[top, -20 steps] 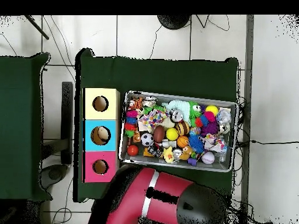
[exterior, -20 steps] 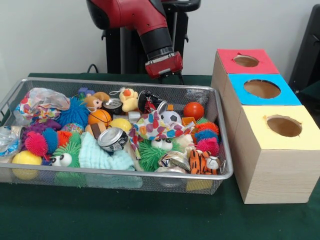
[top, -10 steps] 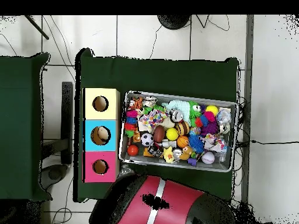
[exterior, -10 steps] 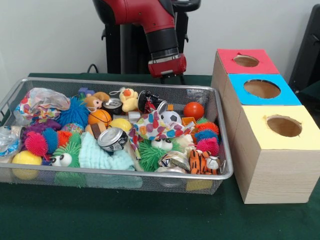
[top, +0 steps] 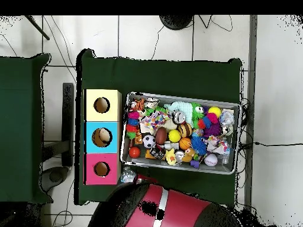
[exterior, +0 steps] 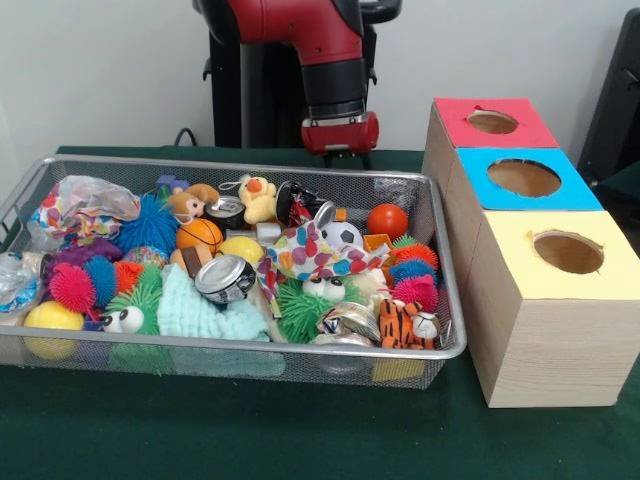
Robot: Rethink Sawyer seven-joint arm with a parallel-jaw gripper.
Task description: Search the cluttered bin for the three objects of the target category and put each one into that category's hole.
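Gripper (exterior: 341, 150): jaw state cannot be told; hangs behind the far rim, at table level. Cluttered bin (exterior: 300, 347): lies toward the camera from the gripper, long axis left to right. Three holed boxes (exterior: 545, 300): right of bin.

In the front view the red and black arm (exterior: 325, 45) is seen swung from a slant toward the right into an upright hang, its red wrist block (exterior: 341, 133) carried slightly further right than a second ago, behind the far rim of the cluttered bin (exterior: 240, 165). In the overhead view the arm's bulk (top: 157, 207) is drawn back toward the picture's bottom, so that green tabletop (top: 177, 180) is uncovered beside the bin, and a small crinkled clear item (top: 128, 175) near the pink box (top: 102, 169) is now exposed.
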